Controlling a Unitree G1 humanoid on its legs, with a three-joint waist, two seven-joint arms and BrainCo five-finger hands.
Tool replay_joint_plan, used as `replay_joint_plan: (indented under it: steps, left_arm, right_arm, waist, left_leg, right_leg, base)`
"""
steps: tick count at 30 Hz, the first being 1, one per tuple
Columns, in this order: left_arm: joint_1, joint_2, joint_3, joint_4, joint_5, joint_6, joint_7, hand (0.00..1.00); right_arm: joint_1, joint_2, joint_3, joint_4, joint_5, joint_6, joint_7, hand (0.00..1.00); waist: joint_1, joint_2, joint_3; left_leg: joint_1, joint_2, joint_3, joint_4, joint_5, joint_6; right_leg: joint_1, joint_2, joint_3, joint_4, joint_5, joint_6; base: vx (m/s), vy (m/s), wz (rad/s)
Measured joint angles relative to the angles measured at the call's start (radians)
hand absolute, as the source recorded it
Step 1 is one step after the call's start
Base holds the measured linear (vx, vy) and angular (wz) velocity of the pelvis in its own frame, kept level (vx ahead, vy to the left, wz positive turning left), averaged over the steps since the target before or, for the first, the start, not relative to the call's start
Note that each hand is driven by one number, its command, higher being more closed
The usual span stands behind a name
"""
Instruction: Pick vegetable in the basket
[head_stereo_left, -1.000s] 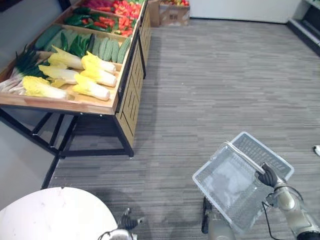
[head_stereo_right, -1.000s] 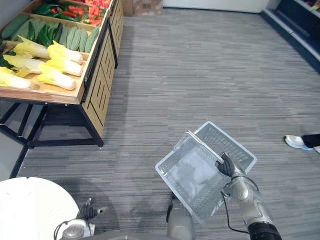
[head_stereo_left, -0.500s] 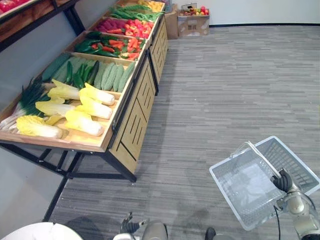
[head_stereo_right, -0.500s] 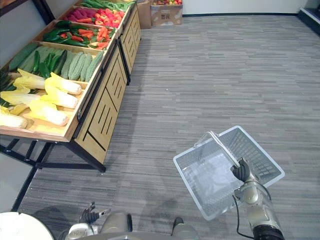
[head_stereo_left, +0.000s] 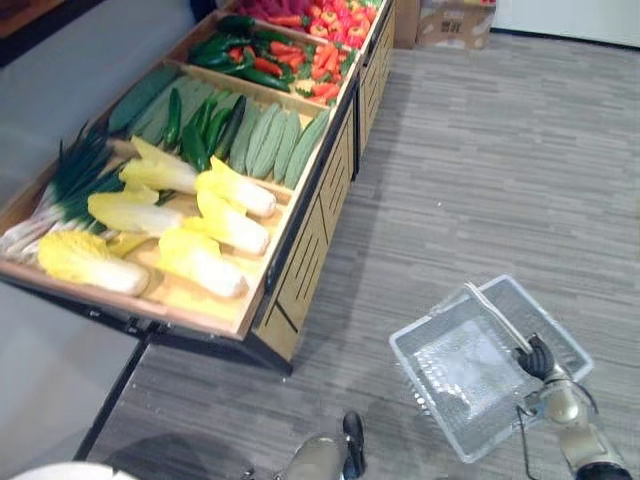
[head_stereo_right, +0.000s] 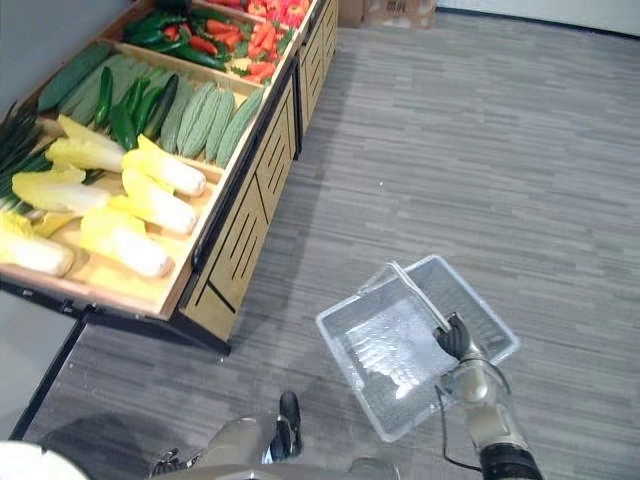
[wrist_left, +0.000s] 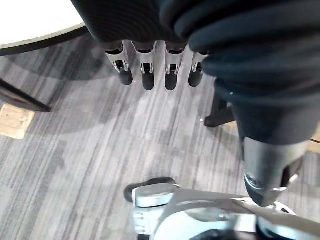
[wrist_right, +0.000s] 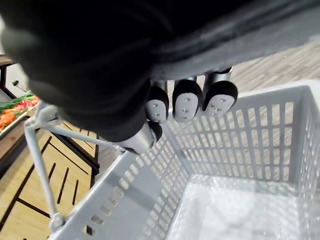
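The right hand (head_stereo_left: 537, 357) has its fingers (wrist_right: 181, 103) curled tight round the thin handle (head_stereo_left: 495, 315) of one pale grey plastic basket (head_stereo_right: 345, 340). The basket hangs tilted just under those fingers, above the grey striped floor (head_stereo_left: 480, 160).

The left hand (wrist_left: 148, 75) hangs with its fingers straight in a row and the thumb set apart from them, holding nothing. Past their tips lies the floor, and behind them is the edge of one round white table (wrist_left: 35, 20).

The vegetables lie on one long wooden stand (head_stereo_left: 300, 275), well apart from the fingers of both hands, on the far side of the basket from the right hand's fingers. In the compartment nearest those fingers lie six yellow-leaved cabbages (head_stereo_left: 232, 225), with one bunch of leeks (head_stereo_left: 60, 185) on their far side. The next compartment holds several pale green ridged gourds (head_stereo_left: 278, 145) beside several dark cucumbers (head_stereo_left: 200, 135) whose number cannot be told. Beyond them is a heap of red and green peppers (head_stereo_left: 275, 55), too many and too small to count. Two cardboard boxes stand on the floor at the stand's far end.
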Motion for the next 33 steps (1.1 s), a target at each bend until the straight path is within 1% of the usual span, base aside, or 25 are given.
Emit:
replay_joint_plan:
  steps: [1,2,3,4,6,7,8,9,12,14,15,16,17,18,21,22,23,24,25,26,27,28,29,30,33]
  left_arm:
    - [0.0,0.016,-0.028,-0.008,0.0,0.002,0.0,0.0]
    - [0.001,0.027,-0.051,-0.025,-0.005,0.005,0.0,0.0]
    - [0.0,0.035,-0.059,-0.039,-0.012,0.005,0.002,0.0]
    - [-0.004,0.037,-0.061,-0.058,-0.016,0.004,0.001,0.0]
    - [-0.024,0.041,-0.071,-0.071,-0.019,0.001,0.001,0.0]
    - [-0.033,0.039,-0.071,-0.075,-0.02,0.0,0.001,0.0]
    - [-0.048,0.034,-0.071,-0.079,-0.02,-0.002,0.002,0.0]
    - [-0.051,0.031,-0.07,-0.088,-0.02,-0.003,0.002,0.0]
    - [-0.052,0.026,-0.063,-0.095,-0.021,-0.002,0.003,0.0]
    - [-0.04,0.025,-0.044,-0.094,-0.023,-0.002,0.006,0.0]
    - [-0.03,0.026,-0.027,-0.092,-0.039,-0.002,0.006,0.0]
    - [-0.025,0.033,-0.017,-0.09,-0.051,-0.003,0.006,0.0]
    - [-0.036,0.011,-0.006,-0.052,-0.06,-0.001,0.008,0.0]
    - [-0.04,-0.001,-0.004,-0.031,-0.06,-0.002,0.003,0.0]
    - [-0.014,-0.026,0.044,-0.01,-0.091,-0.001,0.008,0.0]
    - [-0.014,-0.03,0.052,-0.006,-0.1,0.0,0.008,0.0]
    - [-0.015,-0.03,0.063,-0.006,-0.11,0.0,0.008,0.0]
    - [-0.015,-0.029,0.069,-0.004,-0.132,0.0,0.008,0.0]
    - [-0.013,-0.024,0.071,0.001,-0.14,-0.001,0.01,0.0]
    - [-0.01,-0.025,0.072,0.001,-0.14,-0.001,0.012,0.0]
    - [-0.005,-0.029,0.079,-0.001,-0.14,-0.001,0.02,0.0]
    - [-0.006,-0.031,0.081,-0.005,-0.14,-0.001,0.027,0.0]
    - [-0.006,-0.035,0.086,-0.011,-0.14,-0.001,0.032,0.0]
    - [-0.006,-0.046,0.094,-0.019,-0.139,-0.001,0.038,0.0]
    - [-0.011,-0.035,0.112,-0.018,-0.138,0.004,0.041,0.0]
  right_arm:
    - [0.012,0.024,0.017,0.002,0.0,-0.001,0.001,1.0]
    - [0.022,0.036,0.026,0.002,-0.003,0.0,0.002,1.0]
    - [0.029,0.037,0.024,0.002,-0.009,0.001,0.002,1.0]
    - [0.032,0.037,0.018,0.002,-0.008,0.007,0.002,1.0]
    - [0.033,0.035,-0.004,0.002,-0.008,0.007,0.002,1.0]
    - [0.032,0.035,-0.017,0.002,-0.008,0.007,0.002,1.0]
    - [0.031,0.032,-0.045,0.011,-0.007,0.008,0.002,1.0]
    - [0.026,0.028,-0.065,0.033,-0.007,0.006,0.0,1.0]
    - [0.027,0.028,-0.107,0.064,-0.006,0.012,-0.002,1.0]
    - [0.031,0.029,-0.154,0.1,-0.005,0.012,-0.002,1.0]
    - [0.045,0.03,-0.198,0.127,-0.004,0.014,-0.002,1.0]
    - [0.054,0.028,-0.225,0.142,0.0,0.015,-0.002,1.0]
    - [0.048,0.014,-0.299,0.187,0.003,0.032,-0.002,1.0]
    - [0.048,0.008,-0.353,0.203,0.012,0.051,-0.003,1.0]
    - [0.053,-0.007,-0.374,0.236,0.014,0.058,-0.003,1.0]
    - [0.058,-0.01,-0.376,0.237,0.013,0.058,-0.003,1.0]
    - [0.061,-0.011,-0.385,0.242,0.014,0.058,-0.003,1.0]
    - [0.068,-0.011,-0.403,0.257,0.016,0.057,-0.003,1.0]
    - [0.075,-0.012,-0.429,0.284,0.028,0.061,-0.005,1.0]
    - [0.08,-0.012,-0.441,0.298,0.031,0.062,-0.007,1.0]
    - [0.086,-0.011,-0.458,0.329,0.041,0.065,-0.023,1.0]
    - [0.078,-0.004,-0.477,0.359,0.057,0.069,-0.037,1.0]
    - [0.074,0.003,-0.489,0.367,0.079,0.069,-0.042,1.0]
    - [0.062,0.014,-0.509,0.375,0.116,0.069,-0.052,1.0]
    - [0.044,0.068,-0.531,0.385,0.169,0.066,-0.067,1.0]
  waist:
    - [-0.014,-0.02,0.002]
    - [-0.03,-0.027,0.0]
    - [-0.045,-0.025,-0.001]
    - [-0.058,-0.023,-0.003]
    - [-0.074,-0.022,-0.002]
    - [-0.078,-0.02,-0.002]
    - [-0.08,-0.013,0.001]
    - [-0.079,-0.01,0.002]
    - [-0.073,-0.012,0.002]
    - [-0.073,-0.029,-0.001]
    - [-0.074,-0.054,-0.003]
    - [-0.074,-0.065,-0.002]
    - [-0.077,-0.028,-0.001]
    - [-0.073,-0.005,-0.007]
    - [-0.077,0.021,-0.031]
    - [-0.078,0.024,-0.035]
    - [-0.081,0.033,-0.04]
    - [-0.082,0.017,-0.032]
    - [-0.078,0.004,-0.027]
    - [-0.079,0.003,-0.028]
    - [-0.083,0.003,-0.028]
    - [-0.085,0.005,-0.028]
    - [-0.088,0.01,-0.029]
    - [-0.099,0.029,-0.031]
    - [-0.104,0.005,-0.036]
  left_leg:
    - [0.076,-0.017,-0.024,-0.033,-0.013,0.011]
    - [0.137,-0.021,-0.055,-0.049,-0.031,0.018]
    - [0.176,-0.02,-0.085,-0.055,-0.04,0.029]
    - [0.228,-0.02,-0.117,-0.078,-0.046,0.032]
    - [0.27,-0.017,-0.183,-0.093,-0.049,0.034]
    - [0.278,-0.015,-0.209,-0.094,-0.048,0.034]
    - [0.296,-0.007,-0.255,-0.093,-0.049,0.034]
    - [0.315,0.004,-0.308,-0.087,-0.055,0.023]
    - [0.323,0.035,-0.4,-0.04,-0.11,-0.04]
    - [0.328,0.043,-0.47,0.001,-0.161,-0.069]
    - [0.333,0.04,-0.521,0.03,-0.205,-0.095]
    - [0.345,0.044,-0.548,0.041,-0.23,-0.104]
    - [0.339,0.089,-0.61,0.074,-0.264,-0.125]
    - [0.321,0.11,-0.646,0.108,-0.234,-0.134]
    - [0.285,0.166,-0.688,0.159,-0.139,-0.17]
    - [0.261,0.171,-0.685,0.179,-0.116,-0.178]
    - [0.209,0.171,-0.658,0.233,-0.049,-0.209]
    - [0.169,0.168,-0.614,0.289,0.011,-0.244]
    - [0.125,0.188,-0.496,0.356,0.026,-0.252]
    - [0.108,0.208,-0.41,0.373,-0.011,-0.254]
    - [0.076,0.245,-0.239,0.372,-0.059,-0.254]
    - [0.045,0.265,-0.085,0.311,-0.062,-0.247]
    - [0.026,0.271,-0.013,0.259,-0.037,-0.226]
    - [-0.007,0.273,0.095,0.18,0.026,-0.198]
    - [0.02,0.205,0.11,-0.009,0.04,-0.18]
  right_leg:
    - [-0.077,-0.007,0.037,0.219,0.08,0.016]
    - [-0.134,-0.002,0.033,0.366,0.051,-0.031]
    - [-0.171,0.01,0.012,0.42,0.02,-0.083]
    - [-0.217,0.021,-0.015,0.424,-0.02,-0.135]
    - [-0.281,0.038,-0.057,0.322,-0.096,-0.17]
    - [-0.296,0.047,-0.065,0.258,-0.111,-0.181]
    - [-0.304,0.067,-0.066,0.099,-0.116,-0.189]
    - [-0.296,0.095,-0.031,-0.12,-0.107,-0.177]
    - [-0.287,0.122,0.108,-0.482,-0.046,-0.13]
    - [-0.277,0.097,0.182,-0.619,-0.019,-0.106]
    - [-0.255,0.072,0.213,-0.658,-0.025,-0.1]
    - [-0.24,0.059,0.227,-0.656,-0.007,-0.077]
    - [-0.247,0.094,0.205,-0.562,0.072,-0.059]
    - [-0.263,0.113,0.18,-0.453,0.018,-0.065]
    - [-0.261,0.111,0.065,-0.302,-0.072,-0.112]
    - [-0.256,0.11,0.042,-0.302,-0.075,-0.116]
    - [-0.219,0.1,-0.009,-0.333,-0.078,-0.121]
    - [-0.169,0.075,-0.05,-0.376,-0.078,-0.123]
    - [-0.085,0.045,-0.1,-0.434,-0.077,-0.124]
    - [-0.047,0.035,-0.125,-0.457,-0.077,-0.124]
    - [0.01,0.017,-0.178,-0.486,-0.077,-0.124]
    - [0.038,0.008,-0.222,-0.498,-0.077,-0.124]
    - [0.043,0.008,-0.247,-0.503,-0.076,-0.122]
    - [0.041,0.02,-0.284,-0.507,-0.072,-0.115]
    - [0.037,0.009,-0.316,-0.575,-0.065,-0.1]
  base:
    - [0.51,0.13,0.38]
    - [0.6,0.108,0.65]
    - [0.52,0.05,0.87]
    - [0.45,0.01,0.77]
    - [0.44,-0.031,0.86]
    - [0.43,-0.083,1.12]
    - [0.44,-0.124,1.32]
    - [0.44,-0.147,1.36]
    - [0.45,-0.235,1.15]
    - [0.51,-0.386,1.36]
    - [0.53,-0.475,1.53]
    - [0.53,-0.522,1.61]
    - [0.48,-0.507,1.52]
    - [0.45,-0.496,1.35]
    - [0.46,-0.466,0.98]
    - [0.39,-0.348,1.19]
    - [0.26,-0.241,1.1]
    - [0.36,-0.296,1.45]
    - [0.26,-0.198,1.24]
    - [0.2,-0.135,1.35]
    - [0.17,-0.072,1.22]
    - [0.13,-0.037,1.18]
    - [0.08,0.085,1.0]
    - [0.04,0.119,0.96]
    - [0.04,0.113,0.68]
